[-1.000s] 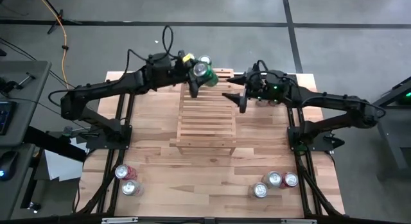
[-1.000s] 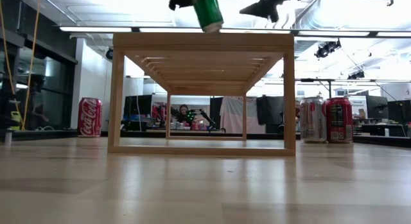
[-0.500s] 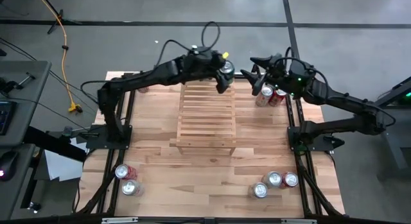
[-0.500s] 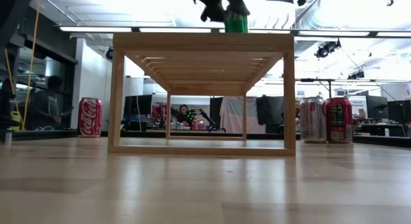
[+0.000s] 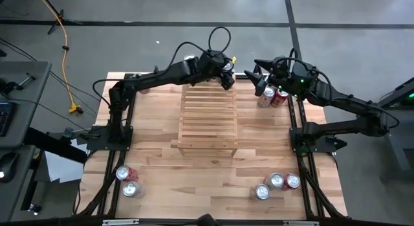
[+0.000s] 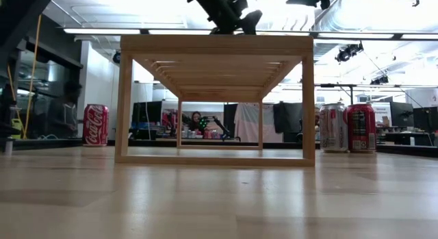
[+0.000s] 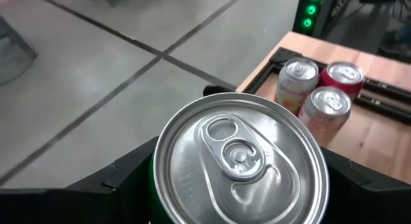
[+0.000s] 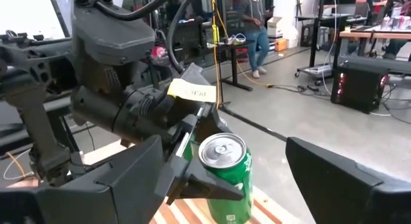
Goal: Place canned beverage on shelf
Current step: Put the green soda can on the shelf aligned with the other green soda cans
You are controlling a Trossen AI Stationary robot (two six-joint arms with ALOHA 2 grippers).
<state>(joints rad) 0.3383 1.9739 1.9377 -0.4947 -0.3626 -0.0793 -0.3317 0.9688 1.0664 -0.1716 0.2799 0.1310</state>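
Left gripper (image 5: 228, 78) is clamping the green can (image 8: 225, 169) upright, at the far right corner of the shelf (image 5: 208, 119); contact with the slats can't be confirmed. Right gripper (image 5: 258, 79) is waiting with fingers spread, empty, just beside that corner, above two cans (image 5: 272, 98) on the table (image 5: 162, 161).

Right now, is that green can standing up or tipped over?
Upright. The green can stands with its silver lid facing up, held by the left claw at the far edge of the wooden rack.
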